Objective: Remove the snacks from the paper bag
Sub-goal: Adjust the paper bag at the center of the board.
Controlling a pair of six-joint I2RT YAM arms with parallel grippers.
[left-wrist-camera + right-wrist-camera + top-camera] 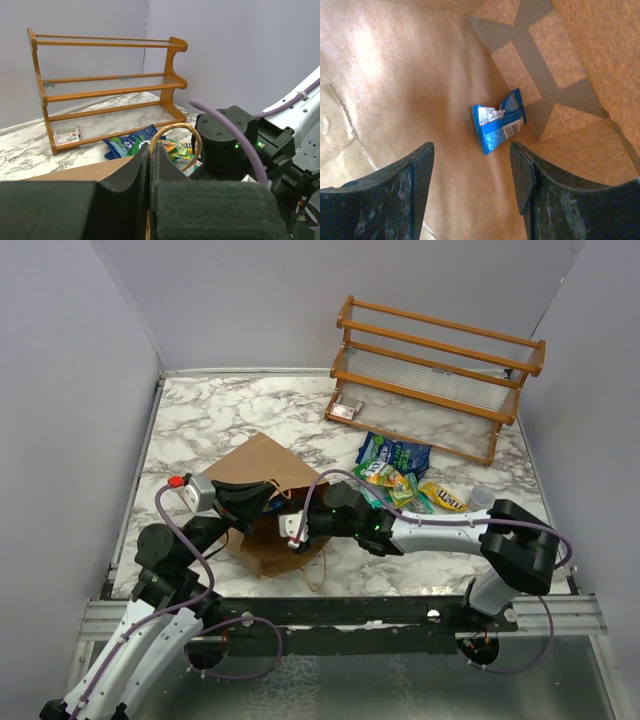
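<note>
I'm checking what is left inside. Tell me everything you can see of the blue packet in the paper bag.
The blue packet is small, shiny foil, crumpled, silvery at one end, with a white printed patch. It lies tilted on the inside of the paper bag, beside a folded seam, ahead of the open right pincer, untouched.

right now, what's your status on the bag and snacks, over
Left fingers shut on the paper bag rim. Right fingers open inside the bag, blue packet just ahead. Other packets already out on the table. Nothing in the way.
</note>
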